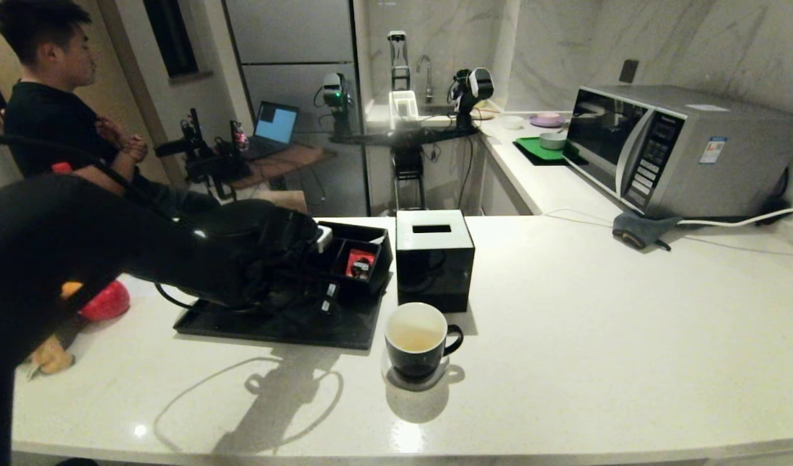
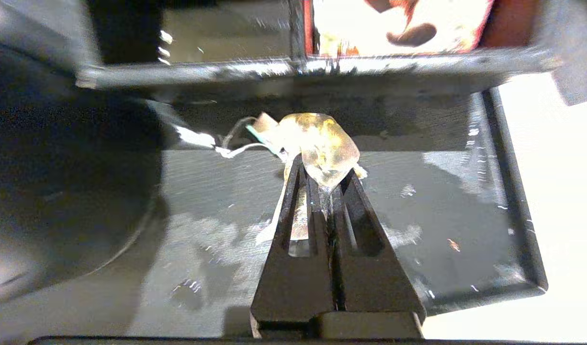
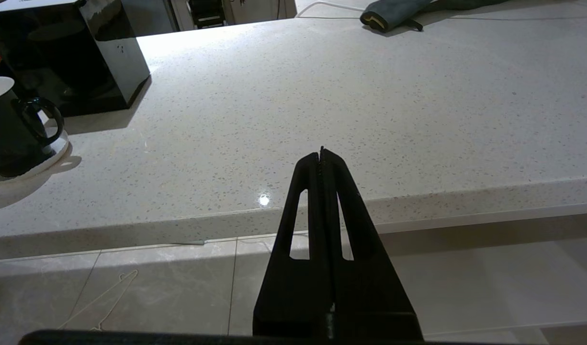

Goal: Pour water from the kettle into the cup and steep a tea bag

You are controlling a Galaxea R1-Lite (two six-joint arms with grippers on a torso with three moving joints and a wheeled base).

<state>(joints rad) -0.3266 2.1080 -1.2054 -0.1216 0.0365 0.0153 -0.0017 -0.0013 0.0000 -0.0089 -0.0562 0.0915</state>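
White speckled stone counter [image 1: 564,362] carries everything; the cup [image 1: 417,340] is the landmark, standing near the front edge on a small saucer, handle to the camera's right. Inside the cup, pale yellowish water [image 1: 414,338] sits low against the white interior. Right gripper [image 3: 321,154] hangs off the counter's front edge, on the cup's handle side and well apart from it, fingers pressed fully together, gripping nothing. Just behind the cup stands a glossy black cube box [image 1: 434,259] with a white slotted top. Beside the cup, away from its handle, lies a flat black tray [image 1: 345,330]. The left arm [image 1: 79,246] reaches over that tray, and the kettle cannot be picked out clearly behind it in the head view. In the left wrist view, the left gripper [image 2: 324,179] is low over the tray floor with fingers closed, pinching the tea bag [image 2: 324,143] at the tips; the bag's string and tag trail off toward the tray's rear wall. A divided black holder [image 1: 358,249] sits at the tray's back, farther than the cup, with a small red packet [image 1: 359,262] in one compartment. Farther still, a grey cloth [image 1: 639,230] lies on the counter, then a microwave [image 1: 681,152]. Far off, beyond the arm, a person [image 1: 54,110] sits.
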